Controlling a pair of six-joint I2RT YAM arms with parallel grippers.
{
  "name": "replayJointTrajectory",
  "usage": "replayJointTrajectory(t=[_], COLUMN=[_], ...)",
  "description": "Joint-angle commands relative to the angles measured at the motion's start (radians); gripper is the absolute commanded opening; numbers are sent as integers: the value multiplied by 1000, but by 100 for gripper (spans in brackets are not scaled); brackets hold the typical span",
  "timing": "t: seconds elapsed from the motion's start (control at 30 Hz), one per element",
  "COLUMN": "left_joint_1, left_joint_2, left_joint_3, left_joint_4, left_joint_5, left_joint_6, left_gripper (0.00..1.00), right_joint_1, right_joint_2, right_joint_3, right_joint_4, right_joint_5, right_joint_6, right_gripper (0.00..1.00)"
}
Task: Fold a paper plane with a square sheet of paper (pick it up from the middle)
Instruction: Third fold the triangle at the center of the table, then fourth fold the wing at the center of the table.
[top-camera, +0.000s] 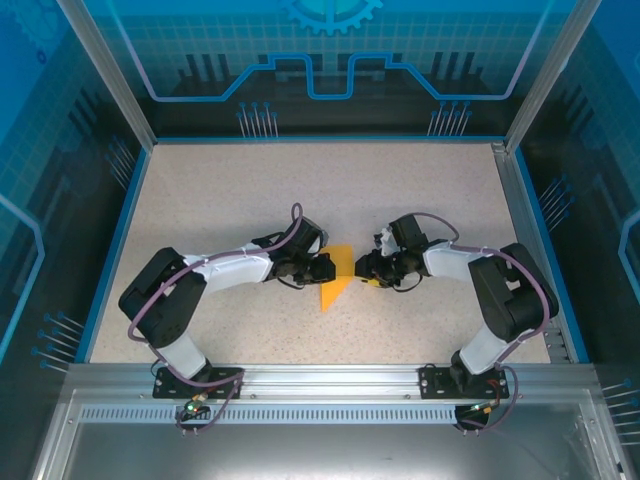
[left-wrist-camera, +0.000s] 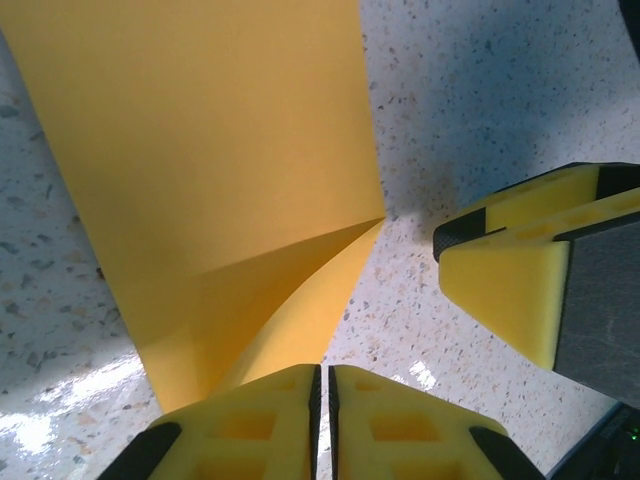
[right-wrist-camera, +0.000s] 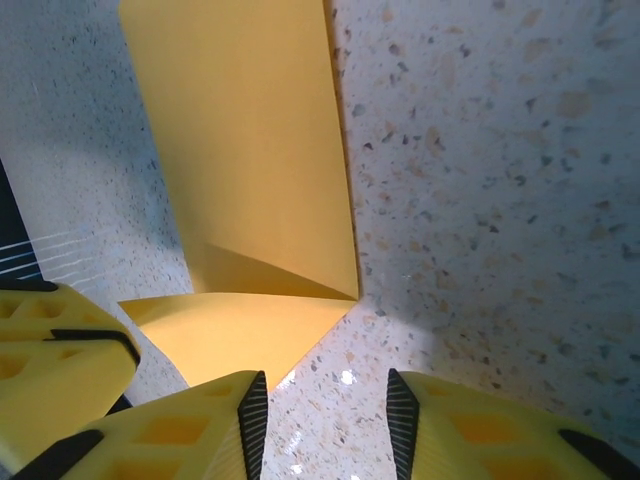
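Orange-yellow sheet of paper (top-camera: 337, 288), thin and plain, partly folded. It lies on the pale speckled table (top-camera: 220, 190), about midway between left and right and a little near of the centre.

Shape: a long flat panel with a creased triangular flap at one end. The flap curls up off the table while the panel lies flat.

Long axis: in the top view it runs far to near, leaning slightly left. The paper is broad at its far end and narrows to a point at its near-left end.

Left claw (top-camera: 325, 268): just left of the paper. Its own camera shows the two yellow fingers (left-wrist-camera: 250, 420) clenched together with only a hairline slit between them. The raised edge of the flap passes under the left one, and the claw is not grasping the paper.

Right claw (top-camera: 362, 272): just right of the paper, facing the left claw across it. Its camera shows it released, with the fingers (right-wrist-camera: 440, 420) standing apart and bare table in the gap. The flap's point lies just beside its left finger, and whether they touch cannot be told.
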Motion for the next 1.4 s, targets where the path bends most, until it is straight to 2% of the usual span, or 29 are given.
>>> replayJointTrajectory(t=[0.0, 0.43, 0.77, 0.93, 1.1, 1.37], left_joint_1=[5, 5, 6, 5, 3, 3], left_joint_2=[-9, -93, -114, -90, -84, -38], left_joint_3=[25, 16, -13, 15, -12, 10], left_joint_4=[-16, -61, -47, -55, -7, -34], left_joint_5=[5, 19, 5, 0, 3, -2], left_joint_6=[28, 37, 35, 27, 4, 37], left_gripper=[15, 20, 20, 15, 14, 12], right_joint_1=[-7, 60, 77, 76, 76, 80], right_joint_2=[-49, -160, -147, -125, -82, -41], right_joint_3=[-27, -82, -83, -62, -36, 7], right_joint_4=[18, 61, 73, 48, 66, 65], right_joint_5=[22, 139, 138, 128, 61, 52], right_joint_6=[28, 87, 88, 73, 54, 60], right_gripper=[41, 48, 49, 50, 50, 50])
